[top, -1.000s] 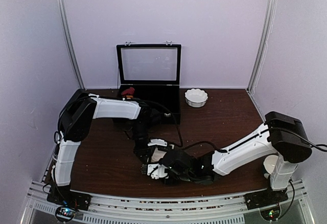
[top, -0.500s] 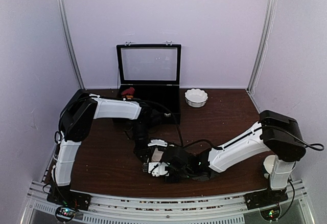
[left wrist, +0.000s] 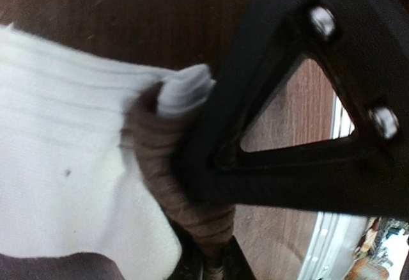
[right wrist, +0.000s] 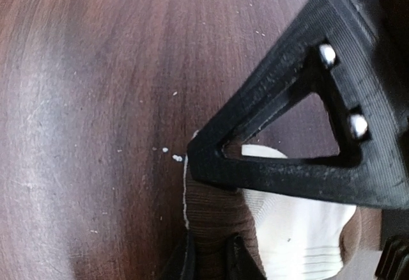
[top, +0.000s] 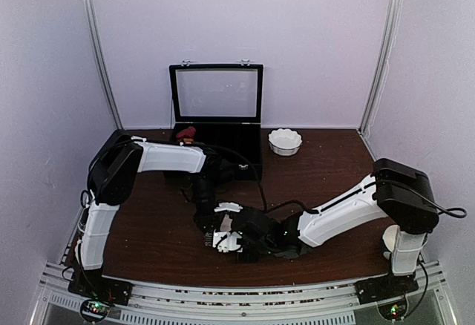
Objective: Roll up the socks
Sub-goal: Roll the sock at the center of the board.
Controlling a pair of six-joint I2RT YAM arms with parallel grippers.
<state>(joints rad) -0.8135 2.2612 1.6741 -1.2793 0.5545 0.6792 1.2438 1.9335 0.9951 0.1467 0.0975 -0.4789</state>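
we are seeing the left gripper [left wrist: 208, 254] pinching shut on the tan band of the socks [left wrist: 64, 165], with the white ribbed cloth bunching beside its black finger. the right gripper [right wrist: 208, 257] is sitting with tan cloth between its tips, but we are not able to tell whether it is truly biting. the socks are lying on the table [right wrist: 96, 101], near its front edge, between the two wrists and well apart from the bowl [top: 285, 141] and the black case [top: 215, 66]. we are worrying about two things. both grippers are crowding one small fold, so their fingers could be knocking together. a shallow pinch on soft cloth could also be slipping, letting the roll spring loose.
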